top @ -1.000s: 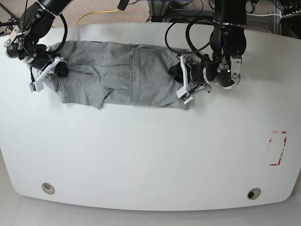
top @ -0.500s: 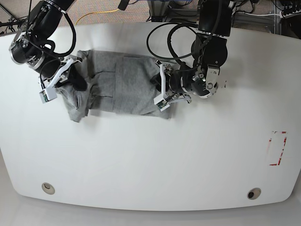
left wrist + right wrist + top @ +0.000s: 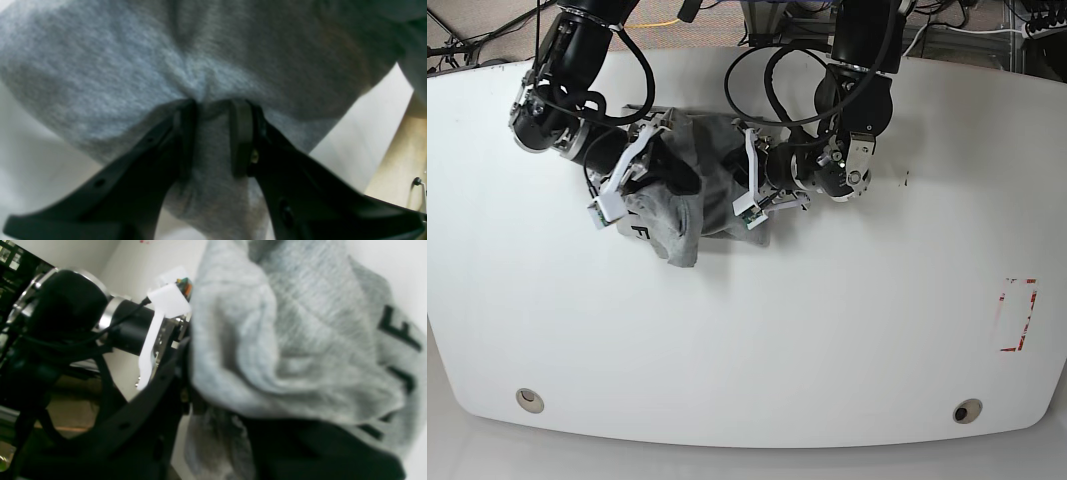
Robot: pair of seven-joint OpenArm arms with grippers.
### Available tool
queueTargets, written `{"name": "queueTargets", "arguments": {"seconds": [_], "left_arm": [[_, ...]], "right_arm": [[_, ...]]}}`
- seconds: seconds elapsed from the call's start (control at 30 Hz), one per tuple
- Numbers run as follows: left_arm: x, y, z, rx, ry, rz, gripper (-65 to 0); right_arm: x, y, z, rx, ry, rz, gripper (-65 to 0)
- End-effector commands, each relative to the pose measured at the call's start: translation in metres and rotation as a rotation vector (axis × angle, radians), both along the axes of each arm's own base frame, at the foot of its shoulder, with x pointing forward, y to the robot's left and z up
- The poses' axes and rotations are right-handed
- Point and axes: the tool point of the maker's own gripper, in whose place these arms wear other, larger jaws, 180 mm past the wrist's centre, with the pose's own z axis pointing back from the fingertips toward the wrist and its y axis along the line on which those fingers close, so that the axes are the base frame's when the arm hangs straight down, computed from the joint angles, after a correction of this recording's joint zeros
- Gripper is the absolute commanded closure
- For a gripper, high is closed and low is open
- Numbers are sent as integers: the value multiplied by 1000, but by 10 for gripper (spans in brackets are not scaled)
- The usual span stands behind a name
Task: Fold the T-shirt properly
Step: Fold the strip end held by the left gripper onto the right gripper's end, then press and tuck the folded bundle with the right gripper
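While both claws pinch the T-shirt (image 3: 689, 200) into a bunch mid-worktop (image 3: 757, 330), left claw (image 3: 211, 133) and right claw (image 3: 677, 190) clamped on cloth, we judge folding half-finished.

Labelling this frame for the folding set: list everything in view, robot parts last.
T-shirt: one, heather grey with black lettering, bunched on the far middle of the table between the two grippers.
Table: one, white, fills most of the base view.
Red-outlined marking: one, red and white, flat on the table near its right edge in the base view.
Round fittings: two, pale one and dark one, near the table's front edge.
Yellow cable: one, on the floor beyond the table.
Left gripper: one, black, shut on a pinch of the T-shirt.
Right gripper: one, black, shut on the T-shirt, cloth draped over it.
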Motion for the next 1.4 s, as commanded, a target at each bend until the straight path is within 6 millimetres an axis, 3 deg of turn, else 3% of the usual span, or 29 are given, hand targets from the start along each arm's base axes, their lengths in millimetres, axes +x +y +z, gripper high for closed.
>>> {"name": "queueTargets", "arguments": {"seconds": [0.0, 0.07, 0.13, 0.3, 0.37, 0.47, 0.57, 0.73, 0.9, 1.17, 1.27, 1.37], "left_arm": [[-11, 8, -12, 79, 36, -28, -158], [-11, 9, -12, 79, 37, -28, -158], [-9, 8, -9, 75, 26, -26, -158], [2, 8, 9, 62, -41, -18, -185], [8, 9, 21, 56, -85, -10, -262], [18, 16, 40, 44, -147, 23, -351], [25, 32, 53, 35, -187, 91, -388], [39, 49, 84, -41, -262, 168, -386], [46, 99, 119, -114, -349, 271, -385], [39, 194, 130, -107, -377, 430, -385], [37, 216, 136, -91, -393, 454, -385], [22, 235, 129, -62, -364, 471, -385]], "right_arm": [[7, 21, 8, 24, -45, 43, 0], [10, 25, 6, 6, -45, 53, -6], [12, 27, -2, -22, -32, 54, -54], [16, 19, -16, -101, -8, 29, -366], [17, 19, -14, -106, -15, 27, -525], [15, 17, -13, -94, -20, 35, -644], [13, 11, -8, -92, -36, 53, -648], [6, 9, 3, -44, -58, 81, -648], [3, 7, 2, -47, -52, 84, -648], [-6, -8, -18, -95, 9, 68, -648], [-3, -15, -28, -157, 23, 49, -648], [-6, -19, -37, -204, 43, 47, -648]]}}
